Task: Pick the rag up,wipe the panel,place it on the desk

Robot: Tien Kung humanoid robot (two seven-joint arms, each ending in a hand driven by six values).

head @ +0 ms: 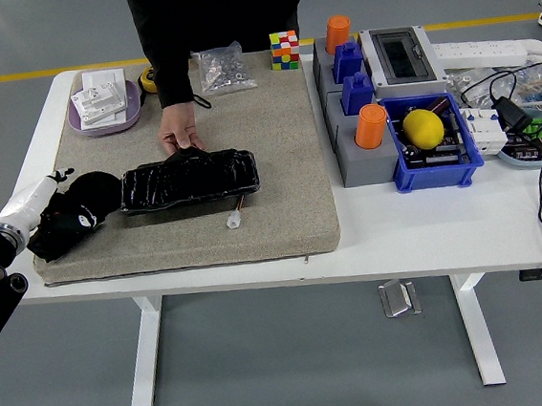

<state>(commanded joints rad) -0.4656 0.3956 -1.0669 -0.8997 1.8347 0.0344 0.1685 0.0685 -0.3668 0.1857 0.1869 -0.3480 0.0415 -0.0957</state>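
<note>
Inspecting from my station: my left hand (48, 198) covers the black rag (79, 220) near the mat's (276, 154) left edge; finger closure unclear. Rag looks soft, light; I'd pinch its bunched middle. A person's hand (179, 133) steadies the panel (188, 181).

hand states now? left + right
Left hand: at the black rag on the mat's left end; grip cannot be told.
Right hand: not in view.

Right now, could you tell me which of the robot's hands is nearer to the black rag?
Left. The left hand rests on the black rag at the mat's left end. The right hand is not in view.
</note>
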